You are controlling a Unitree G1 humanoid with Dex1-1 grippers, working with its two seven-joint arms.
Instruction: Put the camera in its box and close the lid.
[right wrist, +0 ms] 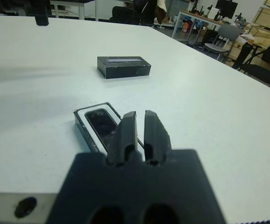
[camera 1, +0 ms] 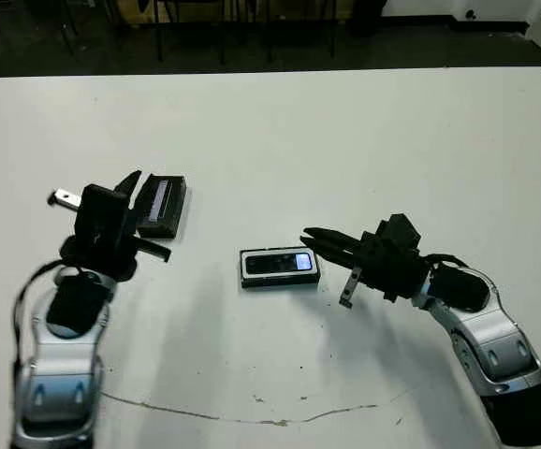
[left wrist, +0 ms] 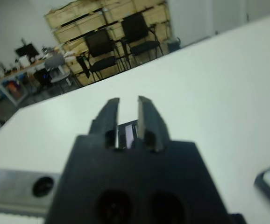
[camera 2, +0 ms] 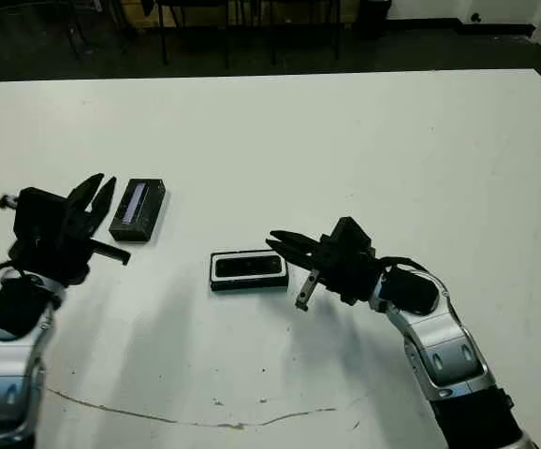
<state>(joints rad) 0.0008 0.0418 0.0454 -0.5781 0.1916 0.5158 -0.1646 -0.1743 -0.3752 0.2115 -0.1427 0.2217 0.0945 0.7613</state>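
The slim black camera bar [camera 1: 279, 264] lies inside the small black box with white lining [camera 1: 280, 280], the landmark here. The right gripper [camera 1: 314, 240] sits just beside the box, pinched nearly closed on nothing. The flat black lid with a grey stripe [camera 1: 160, 205] lies well apart, partly hidden behind the left gripper [camera 1: 132, 187], whose fingers hold nothing. Bare white table [camera 1: 345, 140] lies all around the box.
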